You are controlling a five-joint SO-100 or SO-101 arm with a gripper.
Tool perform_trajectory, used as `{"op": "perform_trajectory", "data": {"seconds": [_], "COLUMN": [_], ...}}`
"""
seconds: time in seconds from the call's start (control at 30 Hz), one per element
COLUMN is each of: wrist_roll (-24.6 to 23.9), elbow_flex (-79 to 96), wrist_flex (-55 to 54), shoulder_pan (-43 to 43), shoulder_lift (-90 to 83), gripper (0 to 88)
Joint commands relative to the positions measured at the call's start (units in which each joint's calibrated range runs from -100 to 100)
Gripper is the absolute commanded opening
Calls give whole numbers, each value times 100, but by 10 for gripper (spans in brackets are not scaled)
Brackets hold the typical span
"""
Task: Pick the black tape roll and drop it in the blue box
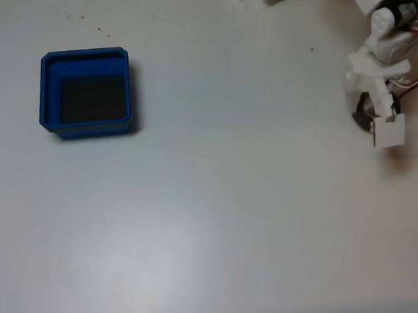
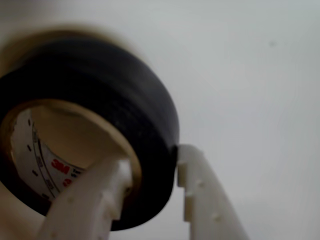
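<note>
Now the gripper (image 2: pixel 152 182) pinches the wall of the black tape roll (image 2: pixel 125 105), one finger inside its core for a firm hold, while the blue box (image 1: pixel 89 55) waits at left of the fixed view

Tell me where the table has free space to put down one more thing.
The widest bare patch is the middle of the table, between the box on the left and the gripper on the right of the fixed view. The whole lower half is bare too. The top right is crowded: there the fingers pinch the tape.
</note>
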Motion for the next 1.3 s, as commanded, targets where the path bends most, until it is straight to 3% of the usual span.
{"op": "perform_trajectory", "data": {"seconds": [0.0, 0.3, 0.63, 0.83, 1.27], "wrist_roll": [-18, 26, 52, 552, 1139], "elbow_flex": [-379, -397, -595, -1107, -1502], "wrist_flex": [50, 58, 240, 240, -8], "shoulder_pan": [356, 1538, 3863, 5348, 7869], "shoulder_lift": [-705, -1265, -1499, -1474, -1441], "gripper": [12, 12, 12, 12, 12]}}
